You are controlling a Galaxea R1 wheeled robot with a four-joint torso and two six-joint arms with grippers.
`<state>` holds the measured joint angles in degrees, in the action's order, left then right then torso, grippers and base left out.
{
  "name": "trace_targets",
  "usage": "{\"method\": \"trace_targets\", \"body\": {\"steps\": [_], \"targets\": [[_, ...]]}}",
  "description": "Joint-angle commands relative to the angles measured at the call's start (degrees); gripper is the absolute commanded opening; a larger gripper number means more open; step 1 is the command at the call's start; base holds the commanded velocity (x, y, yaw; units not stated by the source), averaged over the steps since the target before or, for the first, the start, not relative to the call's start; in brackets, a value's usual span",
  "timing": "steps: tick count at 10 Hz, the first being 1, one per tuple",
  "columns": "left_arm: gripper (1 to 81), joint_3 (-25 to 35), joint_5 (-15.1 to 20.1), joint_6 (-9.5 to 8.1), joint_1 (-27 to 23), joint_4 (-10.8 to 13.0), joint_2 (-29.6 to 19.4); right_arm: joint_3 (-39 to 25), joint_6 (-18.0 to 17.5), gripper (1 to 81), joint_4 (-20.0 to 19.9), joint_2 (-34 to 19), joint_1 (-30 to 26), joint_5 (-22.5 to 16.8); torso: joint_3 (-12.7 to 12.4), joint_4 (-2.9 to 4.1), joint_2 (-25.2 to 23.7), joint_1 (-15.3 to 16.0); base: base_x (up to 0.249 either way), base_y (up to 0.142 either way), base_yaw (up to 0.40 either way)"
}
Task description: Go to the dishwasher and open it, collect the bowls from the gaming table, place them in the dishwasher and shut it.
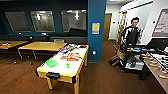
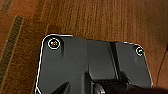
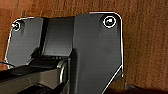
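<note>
The gaming table (image 1: 62, 78), white-topped with a yellow edge, stands ahead and left of centre in the head view. On its near end sit a wide bright green bowl (image 1: 52, 63) and a small green bowl (image 1: 68, 65) to its right. Colourful flat boxes (image 1: 71, 57) lie further back on the top; I cannot pick out an orange bowl among them. The dishwasher is out of view. Both wrist views look down past the robot's dark plates at brown wooden floor (image 2: 100, 17) (image 3: 150, 37).
Two yellow-wood tables (image 1: 42, 46) (image 1: 10, 44) stand behind on the left. A blue pillar (image 1: 96, 27) rises just beyond the gaming table. A person (image 1: 132, 33) stands behind a black cart (image 1: 132, 53) on the right, and a foosball table (image 1: 157, 65) lines the right edge.
</note>
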<state>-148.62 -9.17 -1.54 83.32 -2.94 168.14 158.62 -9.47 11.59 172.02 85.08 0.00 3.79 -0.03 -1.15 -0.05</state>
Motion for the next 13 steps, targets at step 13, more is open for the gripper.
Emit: {"method": "trace_targets", "body": {"steps": [13], "targets": [[81.1, 0.0, 2.3, 0.04, -3.3, 0.1, -0.5, 0.0, 0.0, 81.1, -0.2, -0.2, -3.2, -2.7, 0.0, 0.0, 0.0, 0.1, 0.093, 0.103, 0.0]]}}
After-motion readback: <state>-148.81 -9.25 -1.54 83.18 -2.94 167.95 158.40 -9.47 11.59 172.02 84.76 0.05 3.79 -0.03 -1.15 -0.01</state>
